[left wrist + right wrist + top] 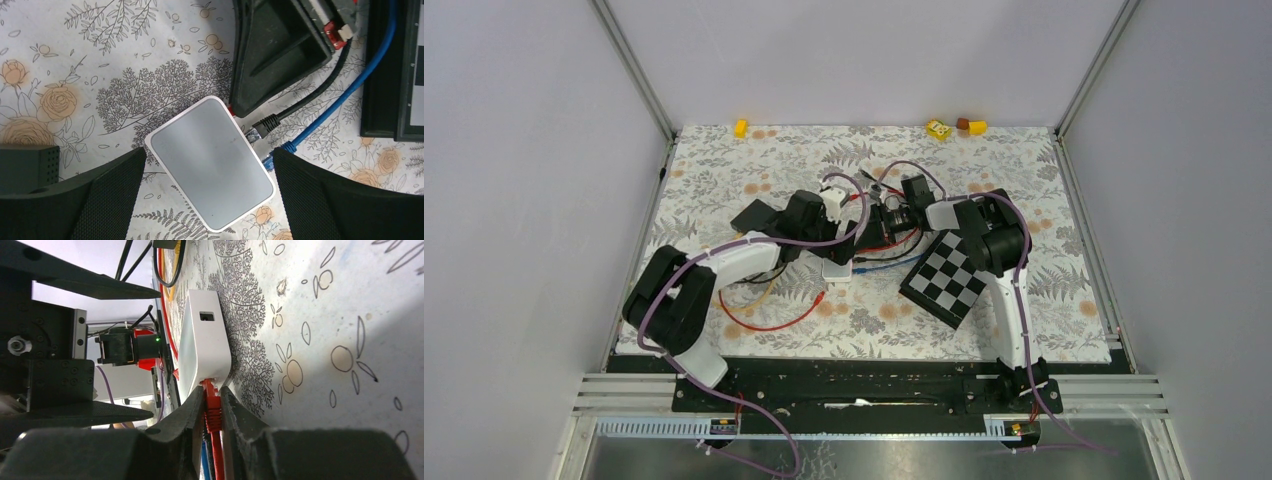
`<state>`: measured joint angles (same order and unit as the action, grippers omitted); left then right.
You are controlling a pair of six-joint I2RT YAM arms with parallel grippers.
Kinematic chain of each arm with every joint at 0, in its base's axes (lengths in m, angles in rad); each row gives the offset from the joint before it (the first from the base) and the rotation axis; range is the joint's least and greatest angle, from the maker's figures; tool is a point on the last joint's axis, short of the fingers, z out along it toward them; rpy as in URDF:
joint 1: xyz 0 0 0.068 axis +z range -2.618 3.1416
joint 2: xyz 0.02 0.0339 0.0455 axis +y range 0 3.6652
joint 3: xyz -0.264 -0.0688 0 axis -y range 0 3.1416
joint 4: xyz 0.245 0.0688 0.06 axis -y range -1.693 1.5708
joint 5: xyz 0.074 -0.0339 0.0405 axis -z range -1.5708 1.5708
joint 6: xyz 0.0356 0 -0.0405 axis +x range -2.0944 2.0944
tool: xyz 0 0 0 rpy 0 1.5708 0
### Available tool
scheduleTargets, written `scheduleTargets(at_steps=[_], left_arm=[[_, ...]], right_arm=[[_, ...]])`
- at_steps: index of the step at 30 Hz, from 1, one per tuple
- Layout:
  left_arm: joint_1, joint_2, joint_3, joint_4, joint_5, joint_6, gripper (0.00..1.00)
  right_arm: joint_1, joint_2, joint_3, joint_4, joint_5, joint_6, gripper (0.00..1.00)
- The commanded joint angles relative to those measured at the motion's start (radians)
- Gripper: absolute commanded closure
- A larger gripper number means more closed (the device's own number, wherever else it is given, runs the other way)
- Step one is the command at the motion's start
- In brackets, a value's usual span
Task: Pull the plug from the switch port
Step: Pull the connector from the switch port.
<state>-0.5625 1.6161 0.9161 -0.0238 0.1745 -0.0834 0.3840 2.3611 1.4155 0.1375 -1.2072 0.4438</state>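
Observation:
The white switch (212, 162) lies flat on the floral mat, and also shows in the top view (837, 269) and edge-on in the right wrist view (205, 340). A red plug (212, 407) sits in its port. A black plug (265, 122) and a blue plug (268, 159) enter the same side. My right gripper (212, 390) is shut on the red plug, right at the switch's edge; it also shows in the top view (871, 240). My left gripper (208, 155) is open, with one finger on each side of the switch and touching nothing.
A black-and-white checkerboard (944, 280) lies right of the switch. Loose red cable (769, 322) and a blue cable (894, 262) trail over the mat. Small yellow objects (938, 129) sit along the back wall. Side walls enclose the mat.

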Motion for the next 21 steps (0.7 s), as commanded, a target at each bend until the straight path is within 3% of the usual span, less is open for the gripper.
scheduleTargets(at_steps=[1,12,21], left_arm=[[0.004,0.028,0.046,0.025,-0.057,-0.108,0.01],[0.004,0.074,0.068,-0.014,-0.141,-0.212,0.02],[0.008,0.143,0.096,-0.019,-0.106,-0.248,0.05]], right_arm=[[-0.004,-0.055,-0.023,0.129,-0.011,0.069,1.00],[-0.004,-0.051,-0.036,0.170,-0.014,0.095,1.00],[-0.006,-0.046,-0.041,0.167,-0.018,0.090,1.00]])
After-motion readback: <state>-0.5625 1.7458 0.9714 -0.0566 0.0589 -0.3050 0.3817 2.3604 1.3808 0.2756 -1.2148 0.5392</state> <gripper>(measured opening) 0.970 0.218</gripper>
